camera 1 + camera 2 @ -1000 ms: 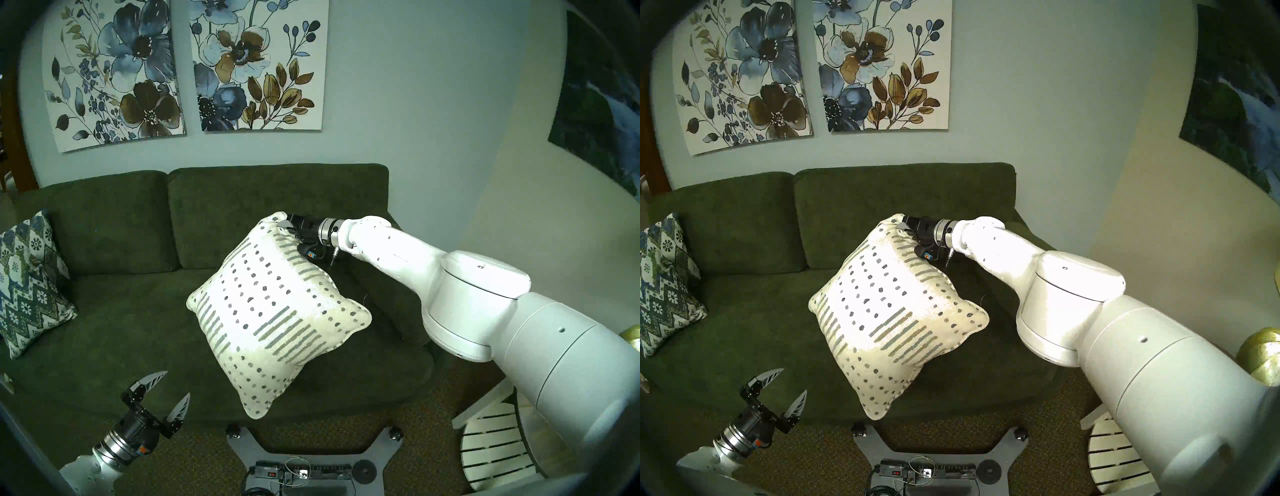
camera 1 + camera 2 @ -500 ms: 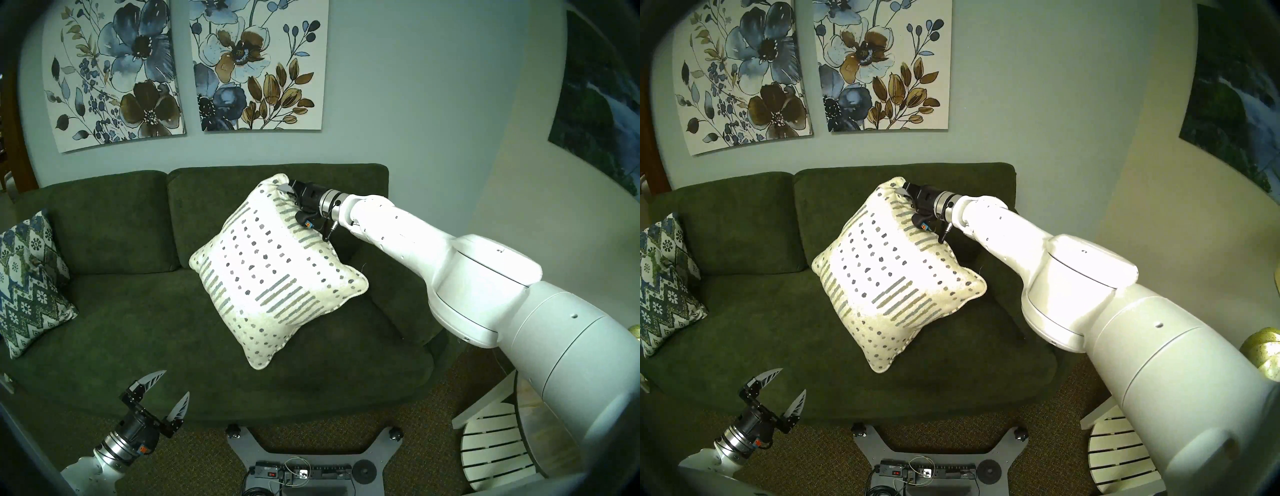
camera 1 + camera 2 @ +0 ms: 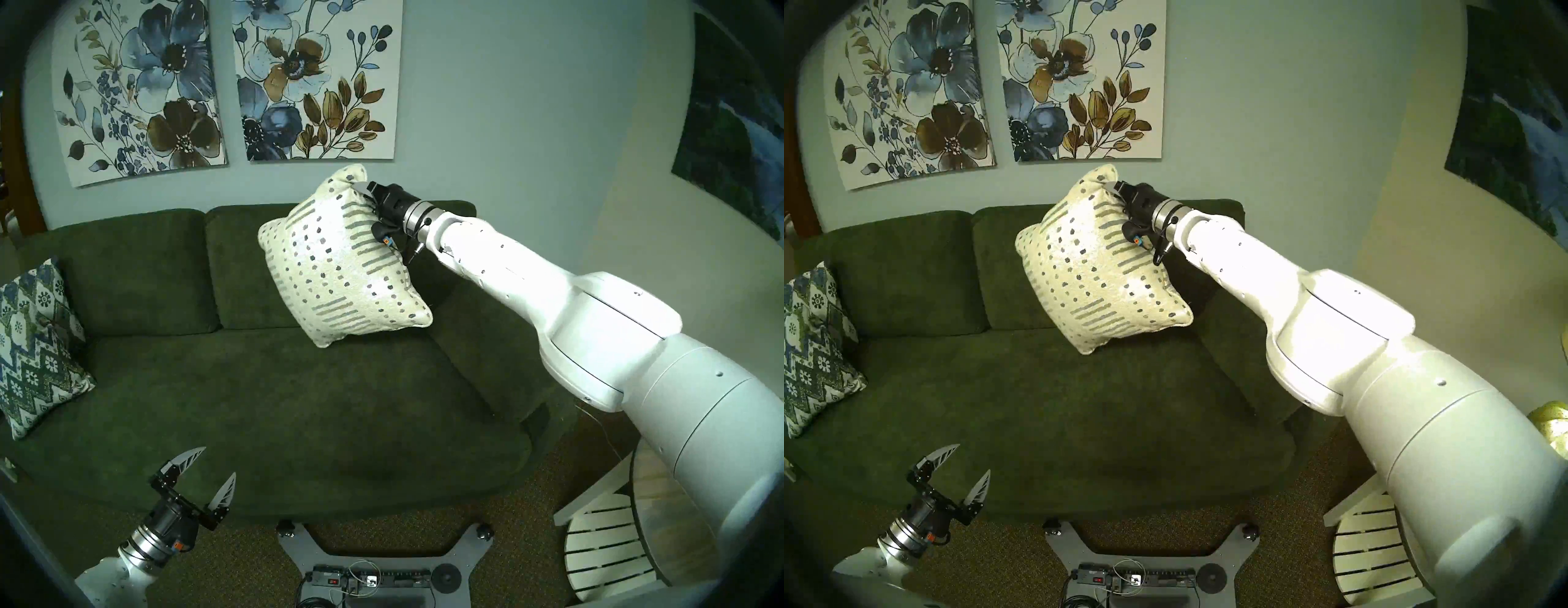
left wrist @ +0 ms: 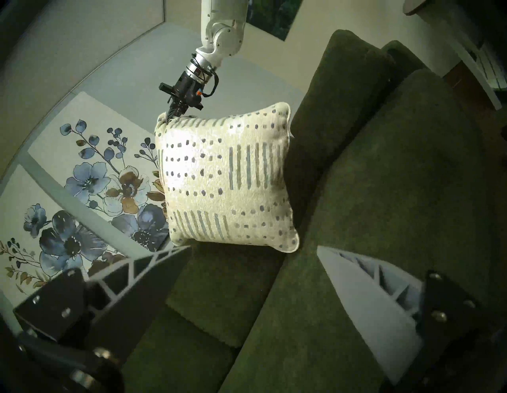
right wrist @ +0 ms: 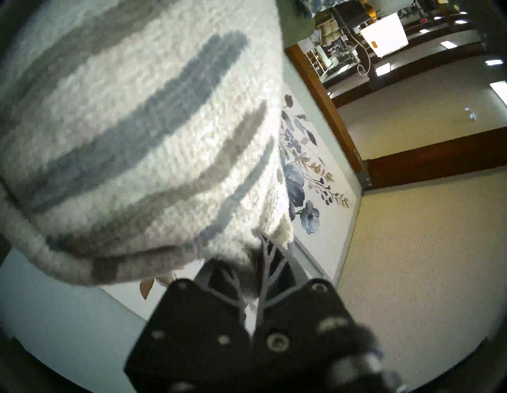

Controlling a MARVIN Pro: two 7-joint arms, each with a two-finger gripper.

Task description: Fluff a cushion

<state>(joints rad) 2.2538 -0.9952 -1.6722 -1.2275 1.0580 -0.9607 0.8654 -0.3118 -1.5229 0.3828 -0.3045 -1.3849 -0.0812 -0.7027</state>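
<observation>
Right gripper [image 3: 364, 190] reached from lower right toward upper centre, arm stretched out, jaws clamped on the top corner of the cushion [image 3: 339, 267]. Cushion hung clear above the sofa [image 3: 271, 407], centre frame. Fingertips buried in fabric. Left gripper [image 3: 212, 471] at lower left, fingers spread, empty; its arm cut off by the frame edge.

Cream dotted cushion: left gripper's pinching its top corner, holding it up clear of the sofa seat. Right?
Wrong arm. The right gripper is shut on the top corner of the cushion, which hangs clear of the sofa seat. The left gripper sits open and empty near the seat's front edge. The head stereo left view shows both.
</observation>
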